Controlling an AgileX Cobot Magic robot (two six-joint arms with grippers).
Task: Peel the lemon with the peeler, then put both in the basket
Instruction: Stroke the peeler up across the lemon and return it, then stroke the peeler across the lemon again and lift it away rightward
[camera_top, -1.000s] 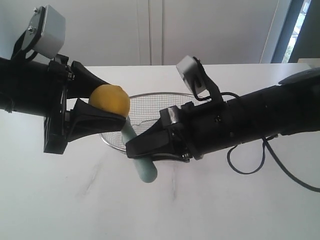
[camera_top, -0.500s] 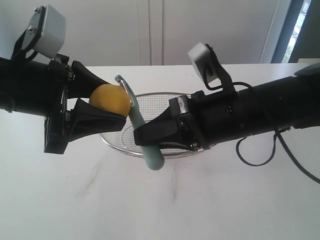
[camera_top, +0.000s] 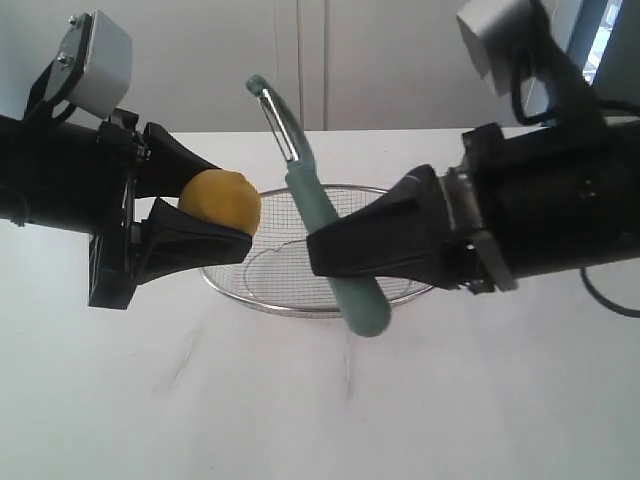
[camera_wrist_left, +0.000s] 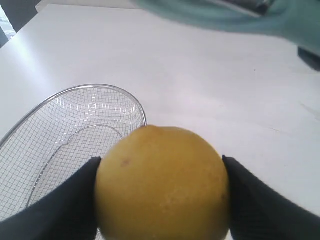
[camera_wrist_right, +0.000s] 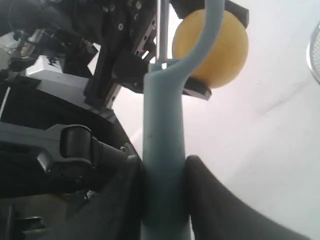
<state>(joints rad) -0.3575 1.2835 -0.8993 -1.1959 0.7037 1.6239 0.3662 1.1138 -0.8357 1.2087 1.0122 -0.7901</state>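
Exterior view: right claw (camera_top: 335, 255) grips the peeler (camera_top: 308, 195) near-upright, blade up; left claw (camera_top: 222, 203) clamps the lemon (camera_top: 220, 198).

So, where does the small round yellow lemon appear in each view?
Exterior view: lemon left of centre, clamped in the left gripper.
Left wrist view: lower middle, large, between black fingers.
Right wrist view: upper right, behind the slim pale teal plastic peeler.
Shared landmark: that peeler, in all three views.
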